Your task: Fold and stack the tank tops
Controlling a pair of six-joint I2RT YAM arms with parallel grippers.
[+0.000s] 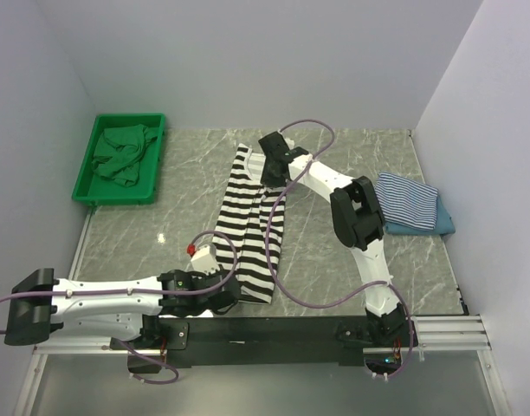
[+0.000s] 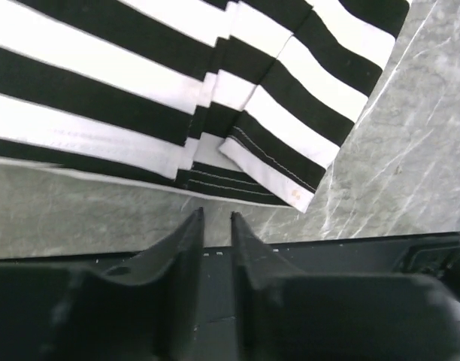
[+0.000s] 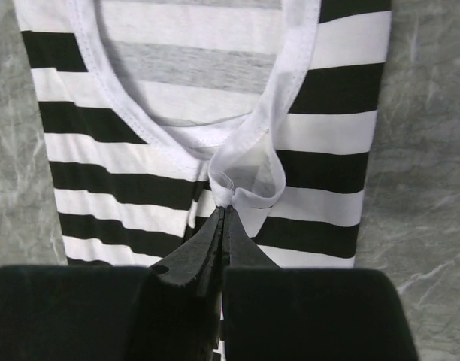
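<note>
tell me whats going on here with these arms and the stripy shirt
Two robot arms are folding the black-and-white striped tank top lying lengthwise on the table. The right gripper is shut on its white strap at the far end. The left gripper sits by the near hem, jaws slightly apart and empty. A thin-striped top lies folded on a teal top at the right.
</note>
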